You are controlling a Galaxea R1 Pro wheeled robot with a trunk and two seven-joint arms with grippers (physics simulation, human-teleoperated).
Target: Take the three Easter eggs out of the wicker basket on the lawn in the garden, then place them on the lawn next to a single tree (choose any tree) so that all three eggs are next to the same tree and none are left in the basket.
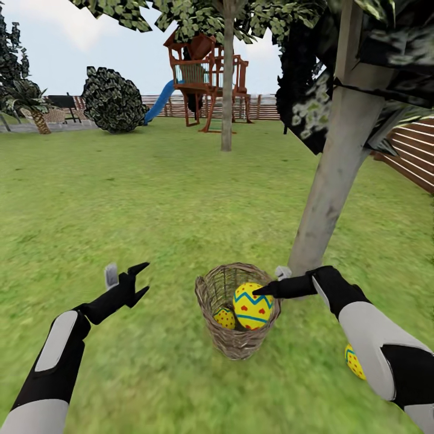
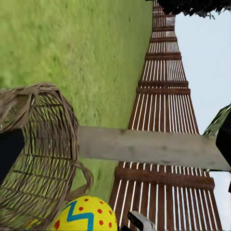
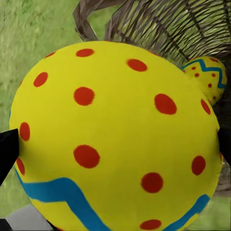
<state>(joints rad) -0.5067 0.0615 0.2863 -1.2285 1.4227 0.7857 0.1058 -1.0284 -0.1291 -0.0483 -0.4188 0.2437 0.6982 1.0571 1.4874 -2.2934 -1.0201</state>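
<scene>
One yellow, red-dotted Easter egg (image 1: 353,361) still lies on the green lawn (image 1: 120,205) near the pale grey tree trunk (image 1: 331,199). Two are in the woven twig basket (image 1: 226,337); the right hand (image 1: 260,291) pinches the upper egg (image 1: 252,306). The left hand (image 1: 143,280) hangs spread.

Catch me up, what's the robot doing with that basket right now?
It's putting eggs into the wicker basket on the lawn beside a tree. The right pincer is at the big egg atop the basket, fingertips on either side of it in the right wrist view. A second egg sits lower inside. A third egg still lies on the grass behind the right arm. The left pincer hovers open, empty.
</scene>
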